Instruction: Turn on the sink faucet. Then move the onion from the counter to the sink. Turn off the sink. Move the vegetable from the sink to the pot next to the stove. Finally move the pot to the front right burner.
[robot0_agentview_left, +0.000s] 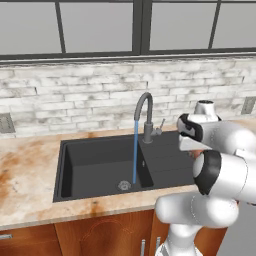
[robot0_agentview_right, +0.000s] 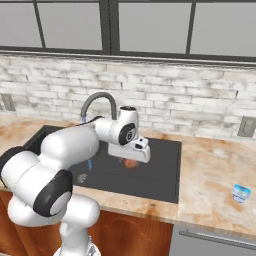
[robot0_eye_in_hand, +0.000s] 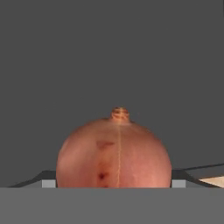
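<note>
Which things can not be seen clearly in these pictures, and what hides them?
- Hand, right base view: the fingers are hidden under its white body; open or shut cannot be told.
- Onion, hand view: its lower part is cut off at the bottom, so contact with the fingers is unknown.
- Sink, left base view: the arm covers its right part.

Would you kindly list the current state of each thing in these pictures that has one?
sink faucet: on, a blue stream runs from the spout down to the drain.
sink: basin holds nothing but the falling water.
onion: right under the claw, on the sink's drainboard side.
claw: low over the drainboard with the onion under it; its fingertips are hidden.
</note>
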